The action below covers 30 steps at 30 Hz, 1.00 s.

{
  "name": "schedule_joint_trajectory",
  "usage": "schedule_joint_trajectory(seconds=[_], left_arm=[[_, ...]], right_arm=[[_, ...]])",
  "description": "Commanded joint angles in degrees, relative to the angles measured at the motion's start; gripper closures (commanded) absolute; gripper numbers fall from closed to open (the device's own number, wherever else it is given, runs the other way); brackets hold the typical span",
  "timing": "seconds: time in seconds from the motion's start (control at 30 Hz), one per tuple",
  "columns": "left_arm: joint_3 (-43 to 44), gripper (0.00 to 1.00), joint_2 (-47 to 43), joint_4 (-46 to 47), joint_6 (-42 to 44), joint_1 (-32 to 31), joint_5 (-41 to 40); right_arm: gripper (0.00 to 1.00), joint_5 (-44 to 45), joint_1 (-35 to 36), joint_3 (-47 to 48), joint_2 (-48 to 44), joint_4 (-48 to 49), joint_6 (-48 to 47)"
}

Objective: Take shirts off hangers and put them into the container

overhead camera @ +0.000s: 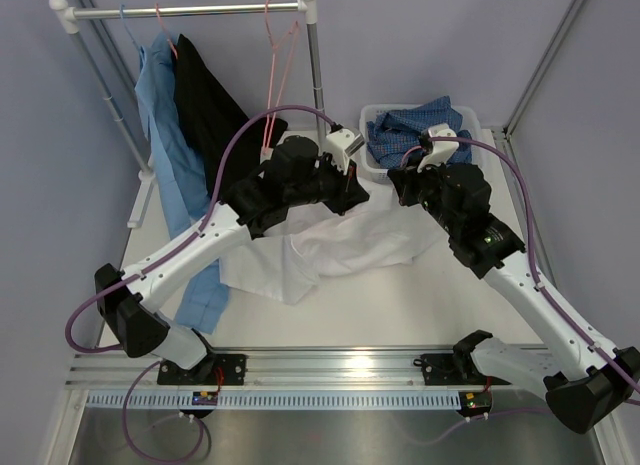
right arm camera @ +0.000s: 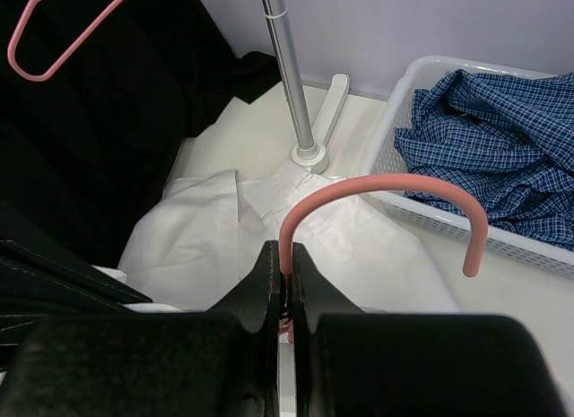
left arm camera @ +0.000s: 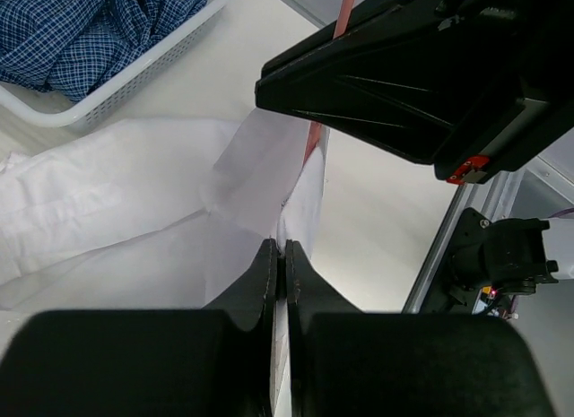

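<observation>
On the white surface (overhead camera: 420,315), between the two arms, lies the plain white long-sleeved cloth shirt (overhead camera: 340,247). It is crumpled and spread, and its long axis goes about left to right in the top view. Its right end is close to the shallow white rectangular plastic basket with perforated sides (overhead camera: 368,113). This basket stands at the far right and has the blue small-checked shirt (overhead camera: 420,130) heaped inside. The left fingers (left arm camera: 263,282) are pressed together on a raised fold of the white shirt. The right fingers (right arm camera: 266,273) are also pressed together, and they pinch the stem of the thin pink-red wire hanger (right arm camera: 386,181). In the right wrist view its hook makes an arch to the right of the fingers, and the free tip points down. At the far left, the plain light blue shirt (overhead camera: 165,135) and the plain black shirt (overhead camera: 205,115) hang with their length vertical on the white-and-metal clothes rack (overhead camera: 190,11), next to one bare pink hanger (overhead camera: 283,60).
</observation>
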Motion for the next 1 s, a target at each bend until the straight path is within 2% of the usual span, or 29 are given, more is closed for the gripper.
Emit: schedule_joint_trajectory(seconds=[0.0, 0.2, 0.4, 0.63, 0.77, 0.97], left_arm=[[2.0, 1.0, -0.1, 1.0, 0.6, -0.3, 1.9], [1.1, 1.0, -3.6, -1.5, 3.9, -0.3, -3.5], [-2.4, 1.0, -11.7, -3.1, 7.3, -0.3, -13.7], [-12.3, 1.0, -20.7, -3.8, 7.0, -0.3, -23.1], [-18.2, 1.0, -25.3, -3.7, 4.7, -0.3, -23.5], [-24.2, 1.0, -29.7, -3.7, 2.3, -0.3, -26.4]], right_arm=[[1.0, 2.4, 0.6, 0.3, -1.5, 3.7, -1.3], [1.0, 9.1, 0.7, -0.1, -2.9, 1.6, -1.4], [1.0, 19.4, 0.7, 0.1, -4.4, -3.0, -0.5], [1.0, 27.0, 0.6, 3.1, -6.2, -8.3, 3.1], [1.0, 32.1, 0.6, 5.8, -6.0, -12.2, 5.5], [1.0, 28.2, 0.6, 6.3, -7.7, -12.2, 7.7]])
